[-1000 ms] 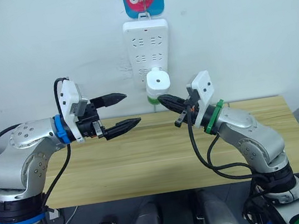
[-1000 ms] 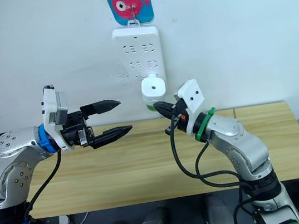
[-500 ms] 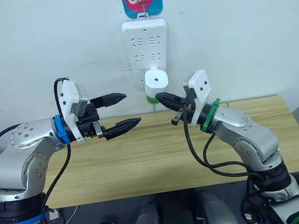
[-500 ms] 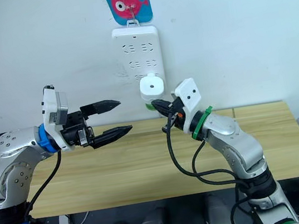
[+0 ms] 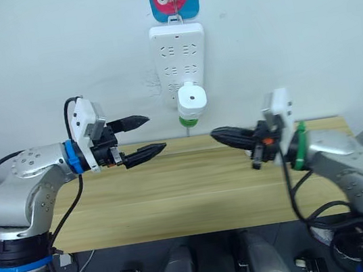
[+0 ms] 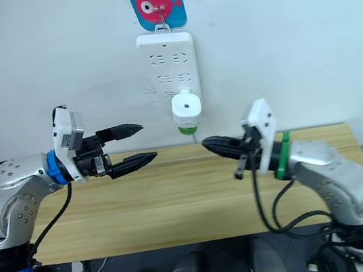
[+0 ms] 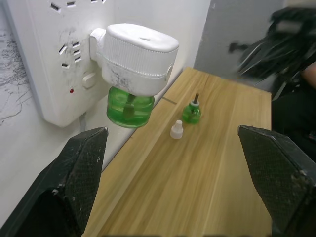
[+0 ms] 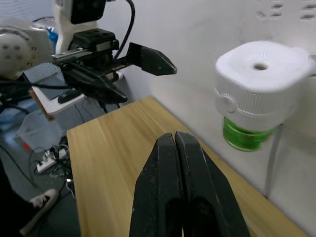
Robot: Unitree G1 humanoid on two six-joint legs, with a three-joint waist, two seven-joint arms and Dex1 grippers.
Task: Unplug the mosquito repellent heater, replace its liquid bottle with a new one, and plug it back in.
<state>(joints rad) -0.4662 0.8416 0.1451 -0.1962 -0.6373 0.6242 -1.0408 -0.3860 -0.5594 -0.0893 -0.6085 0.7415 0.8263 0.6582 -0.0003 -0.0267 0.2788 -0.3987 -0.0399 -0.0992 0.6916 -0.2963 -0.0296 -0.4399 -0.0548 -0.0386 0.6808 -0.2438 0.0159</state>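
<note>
Nearest the camera, the right gripper is held above the wooden table with its 2 fingers pressed together and nothing between them, pointing toward the middle. The left gripper is held over the table's left part, its 2 fingers spread apart and empty, aimed toward the middle.

Farther back, near the table's rear edge, a small green bottle with a dark wick and a small white cap are seen standing just beside each other.

Farthest, the mosquito repellent heater is plugged into the lower part of the white power strip hanging on the wall. It is a white rounded unit with a dark round hole in its face, and a green liquid bottle sits under it.

A slip is judged likely if the rounded shell is pinched off-centre. The hanging strip could be dragged or swung if the unit is pulled at an angle. The uncapped bottle could be knocked over by a low sweep
</note>
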